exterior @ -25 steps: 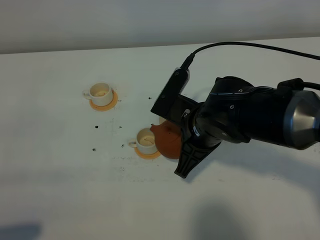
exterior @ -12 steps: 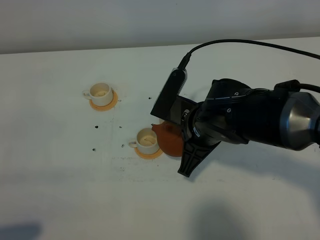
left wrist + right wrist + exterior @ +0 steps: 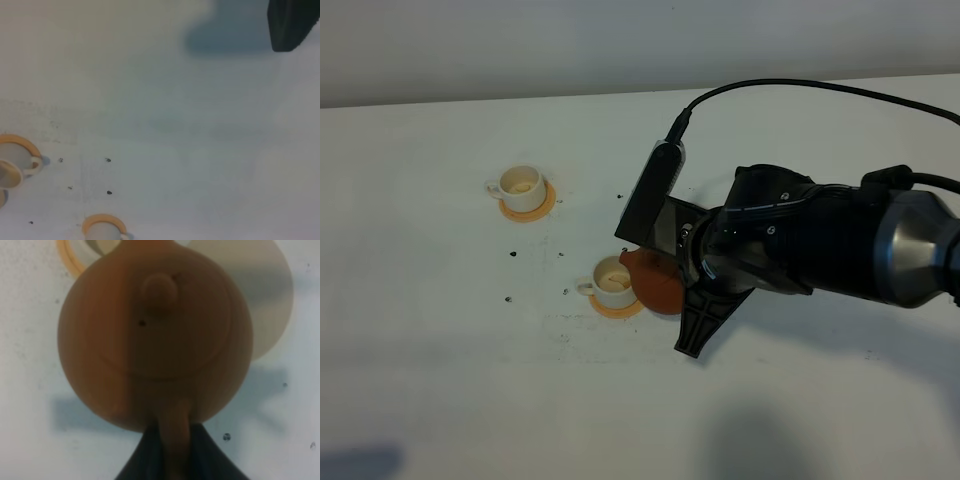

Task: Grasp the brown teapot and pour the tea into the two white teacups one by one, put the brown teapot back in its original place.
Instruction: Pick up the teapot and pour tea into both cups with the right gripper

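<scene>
My right gripper (image 3: 685,285) is shut on the loop handle of the brown teapot (image 3: 655,285) and holds it just right of the near white teacup (image 3: 613,283), with the spout at that cup's rim. In the right wrist view the teapot (image 3: 152,335) fills the frame, lid knob up, with the gripper (image 3: 172,465) clamped on its handle. The pale cream disc (image 3: 272,315) shows beyond the teapot; in the high view the arm hides it. The far white teacup (image 3: 523,187) stands at the back left. My left gripper is out of view.
Each cup stands on a small orange coaster (image 3: 618,309). Small dark specks (image 3: 512,254) dot the white table (image 3: 440,380) between the cups. The left wrist view shows both cups at its edge, one (image 3: 10,167) and the other (image 3: 102,231), and a dark part (image 3: 292,22) above the table.
My right arm has edged left and rolled a little with the teapot, bringing the spout closer over the near cup. The cups have not moved.
</scene>
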Tool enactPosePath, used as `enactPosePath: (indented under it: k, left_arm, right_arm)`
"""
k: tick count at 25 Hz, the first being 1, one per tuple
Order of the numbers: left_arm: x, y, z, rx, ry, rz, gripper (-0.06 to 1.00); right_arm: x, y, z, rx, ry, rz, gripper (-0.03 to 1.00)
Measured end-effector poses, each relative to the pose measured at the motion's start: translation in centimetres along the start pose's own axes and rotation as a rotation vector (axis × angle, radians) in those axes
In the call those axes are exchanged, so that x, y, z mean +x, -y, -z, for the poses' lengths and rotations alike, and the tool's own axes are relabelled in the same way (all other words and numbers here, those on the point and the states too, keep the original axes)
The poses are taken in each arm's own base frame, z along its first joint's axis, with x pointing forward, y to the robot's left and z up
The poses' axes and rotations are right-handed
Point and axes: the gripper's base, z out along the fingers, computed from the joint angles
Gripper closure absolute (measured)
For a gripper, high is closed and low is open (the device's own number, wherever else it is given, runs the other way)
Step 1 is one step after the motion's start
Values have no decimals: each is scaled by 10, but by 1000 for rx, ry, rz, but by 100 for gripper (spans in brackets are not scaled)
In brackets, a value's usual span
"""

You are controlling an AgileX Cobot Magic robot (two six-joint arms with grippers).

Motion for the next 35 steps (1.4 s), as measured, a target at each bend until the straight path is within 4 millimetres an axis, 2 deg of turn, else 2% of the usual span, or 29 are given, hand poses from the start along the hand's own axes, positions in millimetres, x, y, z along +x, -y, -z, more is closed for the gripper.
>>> enactPosePath:
  k: [6, 35]
  left_arm:
    - [0, 0, 0, 0, 0, 0, 59]
    - [0, 0, 0, 0, 0, 0, 59]
  right_arm:
    - [0, -3, -10, 1, -23, 20, 88]
    - [-3, -1, -8, 80, -8, 132, 88]
